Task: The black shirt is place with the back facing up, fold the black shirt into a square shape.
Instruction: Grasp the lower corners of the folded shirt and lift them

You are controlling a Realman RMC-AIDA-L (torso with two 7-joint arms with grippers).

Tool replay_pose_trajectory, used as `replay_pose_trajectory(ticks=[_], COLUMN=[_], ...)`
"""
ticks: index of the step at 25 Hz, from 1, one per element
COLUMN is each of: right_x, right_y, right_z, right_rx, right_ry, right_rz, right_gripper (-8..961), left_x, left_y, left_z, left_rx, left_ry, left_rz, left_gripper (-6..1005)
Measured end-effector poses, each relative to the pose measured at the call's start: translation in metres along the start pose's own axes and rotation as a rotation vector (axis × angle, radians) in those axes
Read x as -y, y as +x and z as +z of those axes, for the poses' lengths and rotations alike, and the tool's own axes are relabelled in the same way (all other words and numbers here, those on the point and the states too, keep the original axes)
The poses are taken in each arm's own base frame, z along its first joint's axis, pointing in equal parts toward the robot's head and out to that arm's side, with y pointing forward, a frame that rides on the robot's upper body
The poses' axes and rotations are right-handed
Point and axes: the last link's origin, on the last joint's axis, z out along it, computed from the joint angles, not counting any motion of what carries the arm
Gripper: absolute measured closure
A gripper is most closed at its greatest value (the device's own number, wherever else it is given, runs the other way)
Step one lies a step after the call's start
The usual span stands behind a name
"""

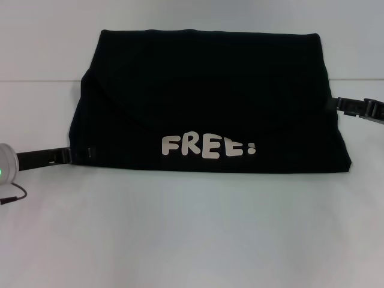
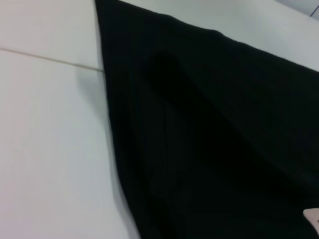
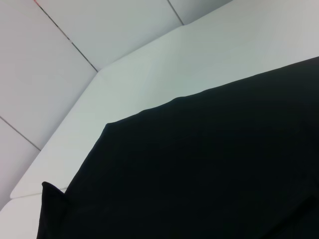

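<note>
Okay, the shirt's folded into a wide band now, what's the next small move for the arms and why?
Probably grip both side edges. The black shirt lies wider than deep, lettering up, so it isn't square yet. The left gripper and right gripper sit at opposite side edges; their hold is unclear.

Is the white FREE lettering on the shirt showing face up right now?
Yes, the white "FREE!" lettering shows on top of the folded black shirt, near its front edge.

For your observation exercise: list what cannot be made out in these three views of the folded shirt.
- Left gripper: head view, tips lost against the black shirt; open or shut unknown.
- Right gripper: same, at the shirt's right edge.
- Both wrist views: no gripper visible.
- Lettering: partly hidden by a fold.
</note>
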Motion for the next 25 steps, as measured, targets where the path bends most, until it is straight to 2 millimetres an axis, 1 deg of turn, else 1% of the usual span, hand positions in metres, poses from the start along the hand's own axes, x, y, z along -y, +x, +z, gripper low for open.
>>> replay_pose_trajectory(ticks=[4,9,15,20,23,25], right_x=[0.0002,0.0004,0.0008,0.0049,0.0074,0.0093], right_y=[-0.0004,-0.0003,0.0008,0.0030,0.0050,0.0082], right_z=[-0.0003,-0.0006,-0.0008,-0.0032,-0.0048,-0.0055], right_rx=[0.000,-0.002,-0.036,-0.090,-0.127,-0.160], right_ry=[0.001,0.003,0.009,0.031,0.048,0.065], right_rz=[-0.002,-0.004,-0.027,-0.065,-0.055,-0.047], right_gripper=[187,186,188,189,189,190], left_x=[0.0011,0.0026,0.0026,0.0018,-0.0014,-0.0042], left_y=[-0.0001,0.0007,0.0007,0.0000,0.0000,0.0007], left_z=[0.0003,0.0004,0.0010,0.0015,0.0009,-0.0003], left_rx=[0.005,0.000,0.004,0.009,0.017,0.029], left_ry=[0.010,0.021,0.026,0.023,0.003,-0.017], left_rz=[0.008,0.009,0.016,0.020,0.025,0.035], left_gripper=[267,503,714,970,1001,1001])
